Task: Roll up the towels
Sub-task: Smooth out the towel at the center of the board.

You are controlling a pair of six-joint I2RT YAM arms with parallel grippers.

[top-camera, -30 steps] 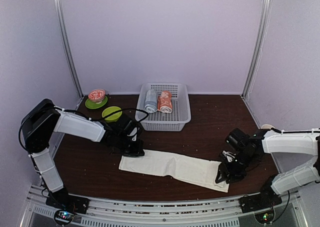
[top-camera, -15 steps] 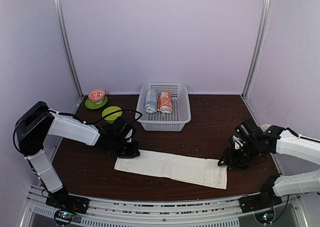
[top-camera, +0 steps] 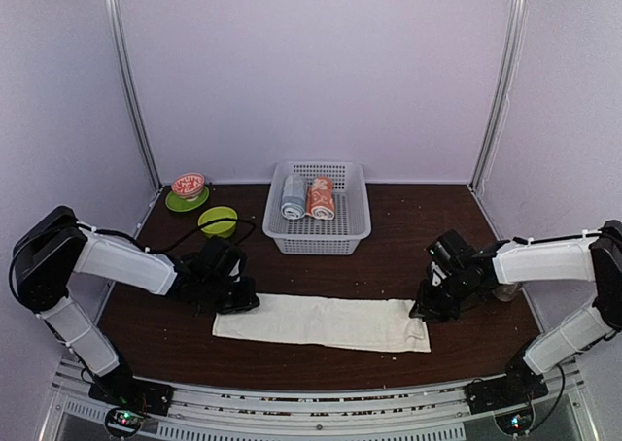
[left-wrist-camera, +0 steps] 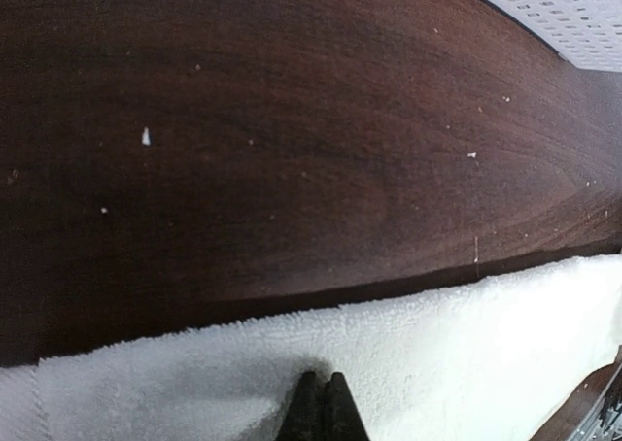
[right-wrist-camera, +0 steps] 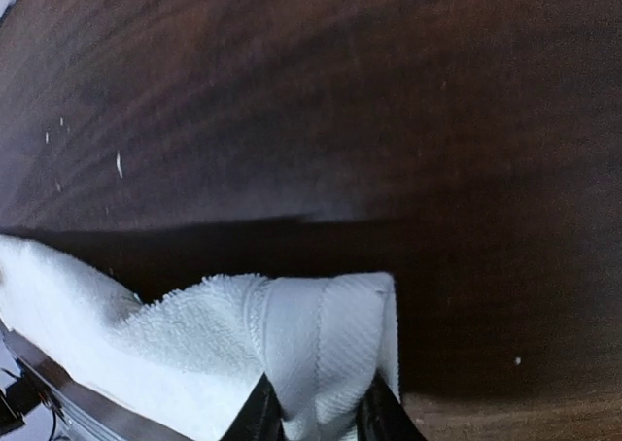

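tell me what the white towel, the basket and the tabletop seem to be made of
Cream towel: soft terry cloth, probably cotton; fuzzy pile and flat woven hem band in the wrist views. Basket: likely rigid white plastic, moulded lattice walls. Tabletop: dark wood or wood-look laminate, grain streaks, slight sheen.

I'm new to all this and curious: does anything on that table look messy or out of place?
Nothing spilled or damaged. The cream towel lies stretched out slightly askew, its right end bunched into a raised fold between the right jaws. Pale specks dot the dark table.
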